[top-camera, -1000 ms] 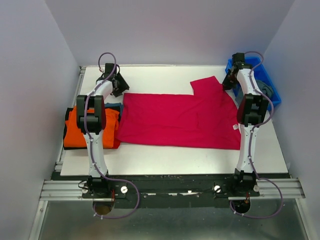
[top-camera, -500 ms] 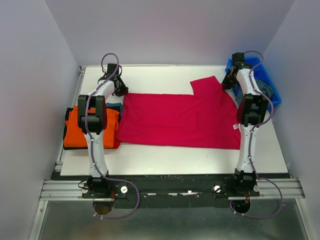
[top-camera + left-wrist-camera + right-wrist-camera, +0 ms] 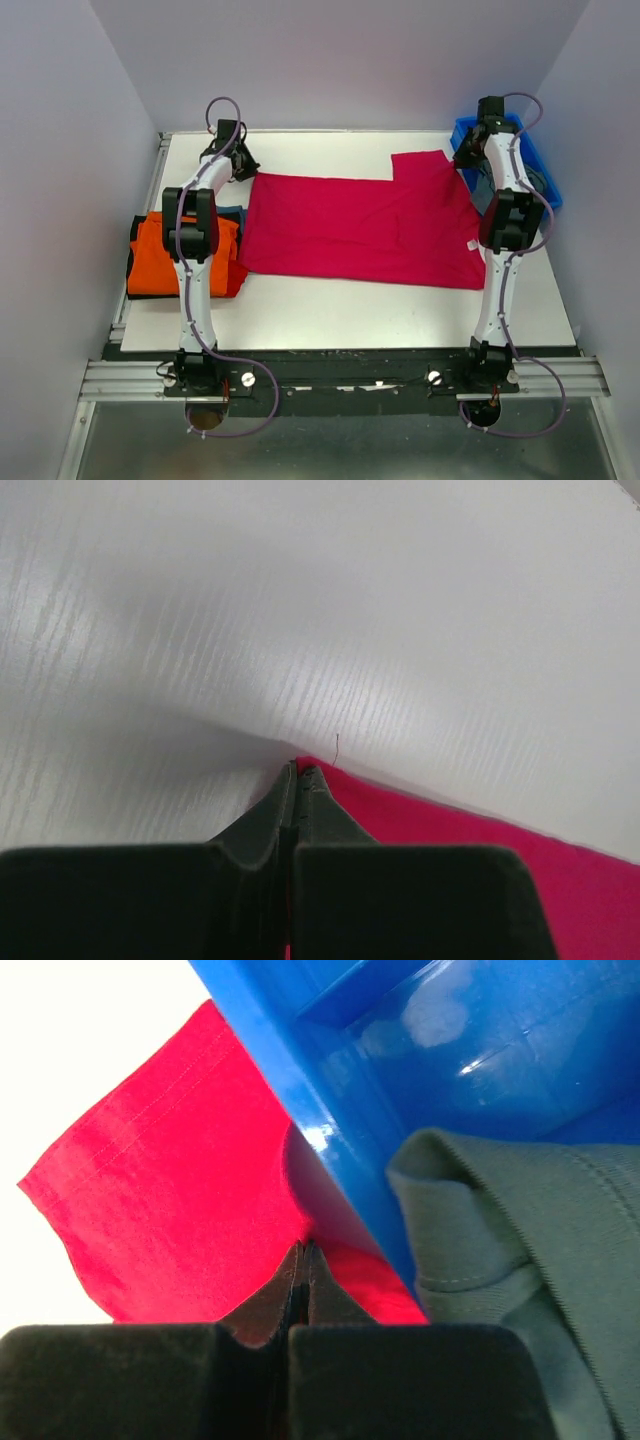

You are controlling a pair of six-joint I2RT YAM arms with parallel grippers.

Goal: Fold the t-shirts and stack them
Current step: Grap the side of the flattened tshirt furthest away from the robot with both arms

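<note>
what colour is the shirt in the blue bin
The shirt is grey-green, clearest in the right wrist view.

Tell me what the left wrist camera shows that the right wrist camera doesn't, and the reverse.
Left wrist only: a fine loose thread at the pinched corner, seen against the white table.
Right wrist only: the blue plastic bin with a grey-green tee in it, and the crimson shirt's stitched hem.
Both: the crimson t-shirt pinched between shut fingers. The left fingers hold a corner, and the right fingers hold it beside the bin wall.
</note>
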